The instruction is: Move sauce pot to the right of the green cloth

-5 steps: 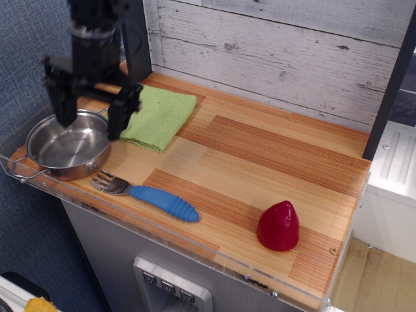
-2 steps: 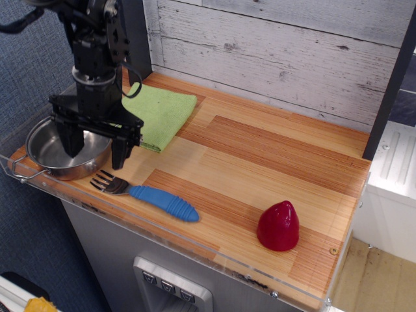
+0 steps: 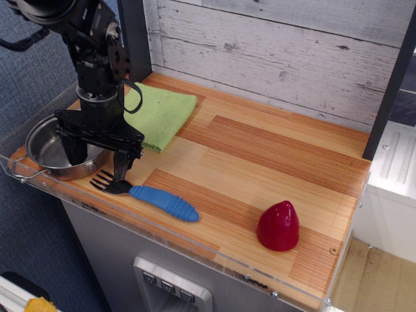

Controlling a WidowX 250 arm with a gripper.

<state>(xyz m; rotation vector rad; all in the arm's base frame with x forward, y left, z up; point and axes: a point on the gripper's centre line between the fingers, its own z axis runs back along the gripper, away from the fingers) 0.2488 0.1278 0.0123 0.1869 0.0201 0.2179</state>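
The shiny steel sauce pot (image 3: 47,151) sits at the front left corner of the wooden counter, one wire loop handle pointing at the front edge. The light green cloth (image 3: 158,114) lies flat just behind and right of it. My black gripper (image 3: 97,164) is open and lowered over the pot's right side: one finger (image 3: 75,151) is inside the pot, the other (image 3: 122,165) is outside its right rim. The pot's right wall is visible between the gripper's fingers.
A fork with a blue handle (image 3: 162,201) lies along the front edge just right of the pot. A red cone-shaped object (image 3: 278,225) stands at the front right. A clear plastic lip (image 3: 13,162) borders the counter's front and left. A white plank wall stands behind.
The gripper has come down from above the pot and shifted slightly right, its open fingers now straddling the pot's right rim. Pot, cloth and fork have not moved.
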